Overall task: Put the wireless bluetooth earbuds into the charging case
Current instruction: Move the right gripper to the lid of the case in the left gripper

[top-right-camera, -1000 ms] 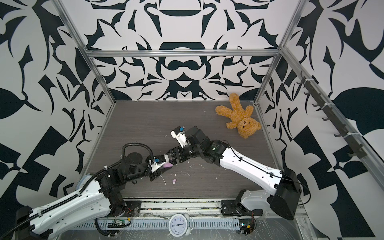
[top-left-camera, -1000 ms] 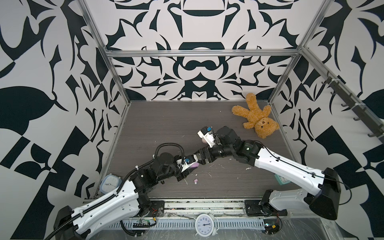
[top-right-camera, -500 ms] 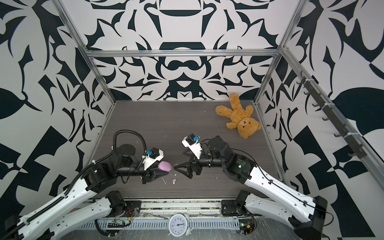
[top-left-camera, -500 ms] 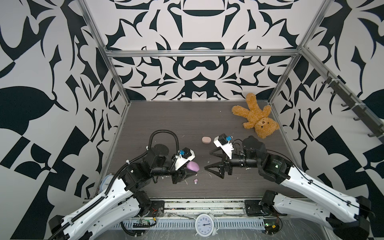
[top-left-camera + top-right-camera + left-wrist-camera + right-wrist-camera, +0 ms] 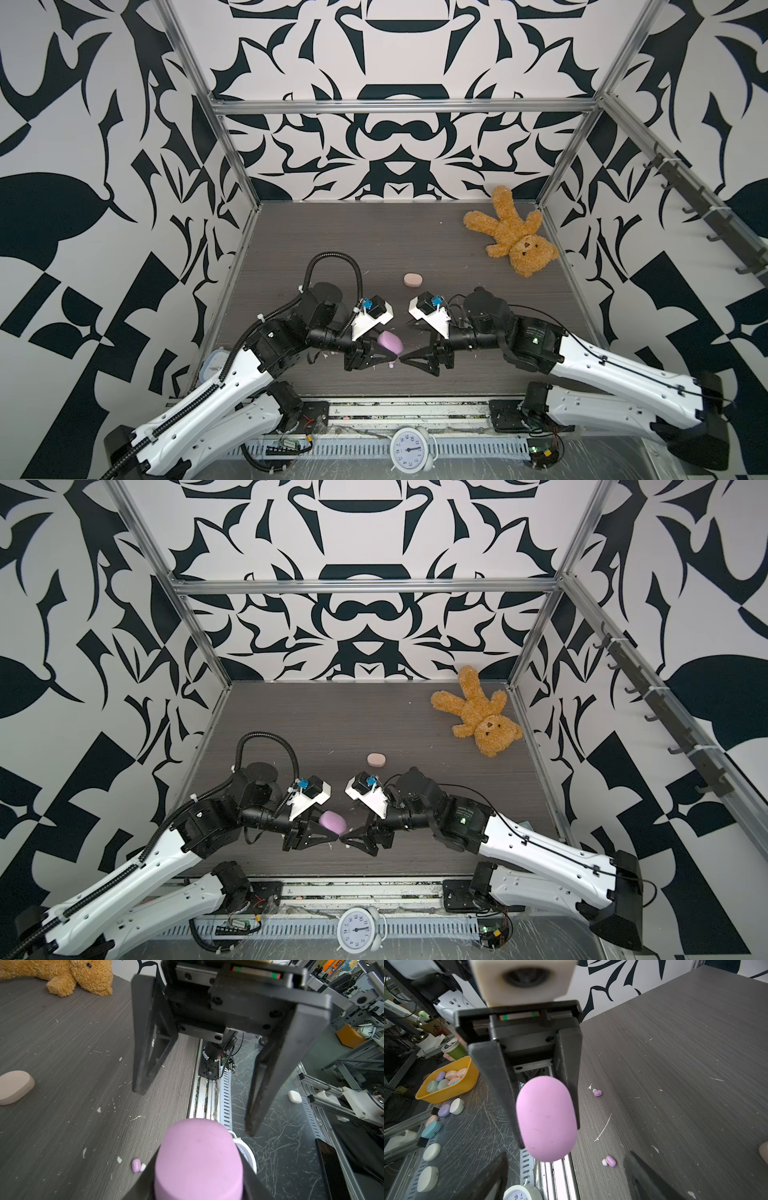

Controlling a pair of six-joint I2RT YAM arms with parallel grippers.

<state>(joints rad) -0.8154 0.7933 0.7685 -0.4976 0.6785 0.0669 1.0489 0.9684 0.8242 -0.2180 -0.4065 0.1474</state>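
Lilac charging case (image 5: pixel 546 1118) is clamped in the left gripper (image 5: pixel 548 1136), held up off the grey table (image 5: pixel 675 1064). The right gripper (image 5: pixel 194 1109) faces it, jaws wide apart, empty. On the table below lie a lilac earbud (image 5: pixel 610 1161) and a second earbud (image 5: pixel 597 1093). Peach case (image 5: pixel 413 279) and teddy (image 5: pixel 509 232) sit farther back. In both top views the grippers mostly hide the buds.

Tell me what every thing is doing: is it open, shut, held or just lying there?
Purple case: closed, pinched in the left gripper.
Left gripper: shut on the purple case.
Right gripper: open, holding nothing.
Peach case: closed, lying alone on the table.
Lilac earbuds: two, loose on the table, in no case.
Teddy bear: lying flat, face up.
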